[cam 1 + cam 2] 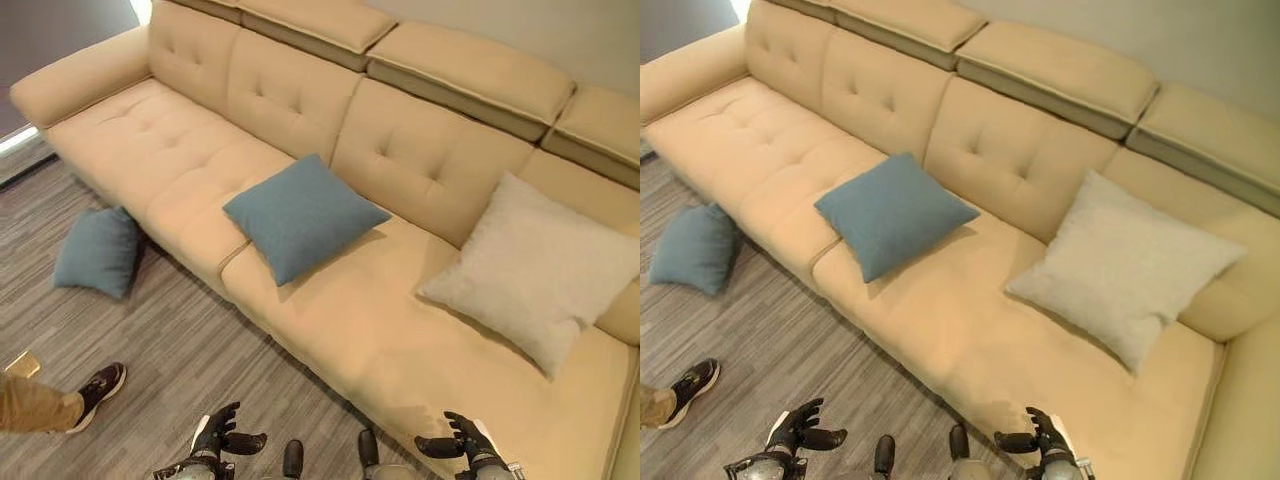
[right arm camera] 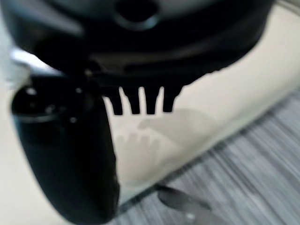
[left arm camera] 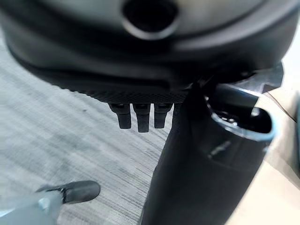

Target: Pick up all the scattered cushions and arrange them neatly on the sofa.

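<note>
Beige sofa (image 1: 350, 330) — blue cushion (image 1: 303, 215) corner-forward, second cushion (image 1: 97, 251) floored

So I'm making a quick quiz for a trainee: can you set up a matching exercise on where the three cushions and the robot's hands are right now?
Things:
1. small blue cushion
2. large blue cushion
3. white cushion
4. right hand

Places:
A. leaning on the backrest at the sofa's right end
B. on the floor against the sofa front
C. open, above the seat's front edge
D. on the middle of the seat

Pairs: 1-B, 2-D, 3-A, 4-C
</note>
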Available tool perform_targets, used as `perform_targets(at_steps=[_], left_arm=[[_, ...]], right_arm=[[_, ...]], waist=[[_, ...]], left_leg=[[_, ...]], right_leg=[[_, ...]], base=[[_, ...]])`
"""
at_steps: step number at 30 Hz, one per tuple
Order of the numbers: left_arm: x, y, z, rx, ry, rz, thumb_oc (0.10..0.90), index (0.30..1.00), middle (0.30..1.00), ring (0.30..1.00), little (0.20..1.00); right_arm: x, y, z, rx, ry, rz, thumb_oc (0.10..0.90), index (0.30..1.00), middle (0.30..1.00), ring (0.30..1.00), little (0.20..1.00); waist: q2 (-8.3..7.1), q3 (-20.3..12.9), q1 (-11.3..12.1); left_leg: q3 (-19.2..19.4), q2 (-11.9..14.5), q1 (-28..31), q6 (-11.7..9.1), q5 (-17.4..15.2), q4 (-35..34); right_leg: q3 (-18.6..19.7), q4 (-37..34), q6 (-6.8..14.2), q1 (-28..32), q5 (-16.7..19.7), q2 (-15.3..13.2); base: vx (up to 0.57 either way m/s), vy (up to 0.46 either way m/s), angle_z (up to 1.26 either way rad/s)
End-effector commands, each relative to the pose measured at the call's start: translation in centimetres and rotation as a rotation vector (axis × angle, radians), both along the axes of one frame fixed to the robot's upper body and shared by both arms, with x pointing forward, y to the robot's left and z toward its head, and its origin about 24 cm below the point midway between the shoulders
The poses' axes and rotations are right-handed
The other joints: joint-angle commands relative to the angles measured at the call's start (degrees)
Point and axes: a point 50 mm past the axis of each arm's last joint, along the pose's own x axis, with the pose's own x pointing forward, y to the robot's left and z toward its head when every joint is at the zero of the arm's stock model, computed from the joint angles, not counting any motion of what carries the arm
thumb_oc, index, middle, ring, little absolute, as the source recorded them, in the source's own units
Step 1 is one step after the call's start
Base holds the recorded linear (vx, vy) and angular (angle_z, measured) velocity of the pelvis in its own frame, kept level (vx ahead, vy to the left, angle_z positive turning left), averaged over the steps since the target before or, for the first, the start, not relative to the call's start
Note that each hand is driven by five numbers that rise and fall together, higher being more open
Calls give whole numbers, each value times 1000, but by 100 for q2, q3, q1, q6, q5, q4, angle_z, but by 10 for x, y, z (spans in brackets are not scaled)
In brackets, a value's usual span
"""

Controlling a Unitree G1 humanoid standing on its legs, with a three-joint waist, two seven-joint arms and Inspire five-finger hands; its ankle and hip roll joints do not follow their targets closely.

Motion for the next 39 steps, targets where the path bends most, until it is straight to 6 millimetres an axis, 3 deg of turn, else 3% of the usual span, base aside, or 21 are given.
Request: perform_targets(at_steps=[1, 3, 4, 5, 6, 7, 8, 11, 14, 16, 17, 19, 20, 21, 23, 28, 31, 34, 38, 39], left_arm=[[36, 8, 23, 28, -168, 1, 800, 900, 900, 900, 900], [38, 7, 23, 29, -173, -4, 800, 900, 900, 900, 900], [43, 5, 26, 33, -183, -18, 800, 900, 900, 900, 900], [43, 5, 26, 33, -183, -18, 800, 900, 900, 900, 900], [43, 6, 26, 38, -178, -24, 800, 900, 900, 900, 900], [43, 6, 26, 38, -177, -24, 800, 900, 900, 900, 900], [40, 9, 25, 58, -158, -40, 800, 900, 900, 900, 900], [37, 12, 23, 70, -135, -54, 800, 900, 900, 900, 900], [29, 14, 19, 73, -103, -53, 800, 900, 900, 900, 900], [26, 17, 18, 83, -91, -52, 800, 900, 900, 900, 900], [26, 17, 18, 83, -91, -52, 800, 900, 900, 900, 900], [27, 21, 20, 100, -94, -45, 800, 900, 900, 900, 900], [27, 21, 20, 100, -94, -45, 800, 900, 900, 900, 900], [30, 24, 22, 112, -103, -43, 800, 900, 900, 900, 900], [32, 24, 23, 117, -111, -45, 800, 900, 900, 900, 900], [32, 21, 24, 99, -122, -42, 800, 900, 900, 900, 900], [31, 20, 21, 96, -103, -42, 800, 900, 900, 900, 900], [34, 17, 21, 93, -112, -49, 800, 900, 900, 900, 900], [36, 11, 22, 93, -121, -83, 800, 900, 900, 900, 900], [37, 8, 23, 83, -124, -105, 800, 900, 900, 900, 900]], right_arm=[[26, -6, 20, -10, -145, 9, 800, 900, 900, 900, 900], [27, -7, 21, -12, -152, 3, 800, 900, 900, 900, 900], [27, -12, 23, -21, -159, -25, 800, 900, 900, 900, 900], [27, -12, 23, -21, -159, -25, 800, 900, 900, 900, 900], [23, -13, 20, -21, -141, -33, 800, 900, 900, 900, 900], [23, -13, 20, -21, -141, -33, 800, 900, 900, 900, 900], [17, -13, 16, -19, -116, -45, 800, 900, 900, 900, 900], [9, -13, 12, -15, -91, -57, 800, 900, 900, 900, 900], [3, -9, 7, -15, -56, -44, 800, 900, 900, 900, 900], [2, -3, 4, -7, -43, -24, 800, 900, 900, 900, 900], [2, -3, 4, -7, -43, -24, 800, 900, 900, 900, 900], [5, 5, 3, 9, -37, 0, 800, 900, 900, 900, 900], [5, 5, 3, 9, -37, 0, 800, 900, 900, 900, 900], [8, 10, 4, 12, -42, 20, 800, 900, 900, 900, 900], [9, 12, 4, 14, -49, 25, 800, 900, 900, 900, 900], [11, 16, 3, 26, -44, 41, 800, 900, 900, 900, 900], [7, 15, 1, 20, -27, 48, 800, 900, 900, 900, 900], [7, 13, 2, 7, -26, 59, 800, 900, 900, 900, 900], [-4, 8, 0, 4, -14, 30, 800, 900, 900, 900, 900], [-10, 4, -2, 4, -2, 7, 800, 900, 900, 900, 900]], waist=[[-278, -166, 45], [-282, -146, 10], [-288, -91, -57], [-287, -93, -62], [-295, -90, -73], [-295, -90, -78], [-299, -110, -93], [-310, -148, -86], [-348, -274, -95], [-387, -270, -36], [-389, -270, -34], [-373, -172, -33], [-375, -172, -30], [-313, -76, -47], [-280, -45, -52], [-237, -45, -98], [-398, -17, -230], [-448, 14, -262], [-431, -108, -362], [-383, -202, -421]], left_leg=[[193, -350, -374, 43, -799, 595], [255, -350, -473, 16, -830, 755], [1029, -91, -675, 1, -839, 961], [1025, -91, -681, -1, -845, 971], [1335, 19, -734, 27, -806, 1005], [1331, 20, -739, 26, -812, 1017], [1682, 112, -833, 50, -727, 958], [1982, 170, -977, 37, -599, 814], [1899, 129, -798, 111, -633, 641], [1763, -11, -661, 265, -753, 660], [1765, -13, -659, 266, -754, 660], [1687, -177, -401, 448, -837, 578], [1691, -180, -400, 450, -836, 576], [1645, -179, -258, 520, -848, 494], [1628, -165, -194, 538, -875, 472], [1442, -224, 152, 512, -1022, 354], [1122, -459, 442, 505, -1197, 294], [994, -585, 614, 472, -1320, 287], [890, -597, 776, 420, -1518, 360], [918, -509, 849, 291, -1660, 464]], right_leg=[[80, 427, 40, -290, -490, 81], [-49, 403, 29, -264, -503, 45], [-520, 342, 1, -136, -599, -111], [-525, 341, 0, -135, -601, -110], [-679, 301, -10, -79, -604, -160], [-683, 298, -10, -76, -604, -160], [-924, 246, -9, -9, -612, -202], [-1175, 191, 0, 124, -671, -258], [-1250, 278, 54, 252, -788, -286], [-1161, 967, 118, 176, -869, -458], [-1158, 974, 120, 173, -874, -461], [-1026, 2072, 191, -200, -416, -718], [-1021, 2079, 194, -205, -419, -721], [-909, 2726, 190, -491, -186, -762], [-875, 2914, 182, -612, -180, -748], [-945, 2183, 81, -904, -469, -416], [-856, 1036, 202, -1306, -142, 70], [-1392, 628, 247, -1308, 44, 57], [-1272, 591, 89, -1143, -32, 94], [-1441, 588, 34, -1047, -70, 19]], base=[[-7, -115, 84], [13, -74, 128], [24, -58, 110], [33, -60, 87], [9, -3, 88], [58, -2, 131], [84, 10, 122], [136, 67, 97], [237, 137, 50], [259, 255, 23], [252, 322, 12], [162, 232, 9], [100, 178, 7], [59, 110, 6], [168, 151, 24], [213, 65, 7], [322, 17, -4], [214, 14, 31], [274, -31, 44], [286, -77, 61]])
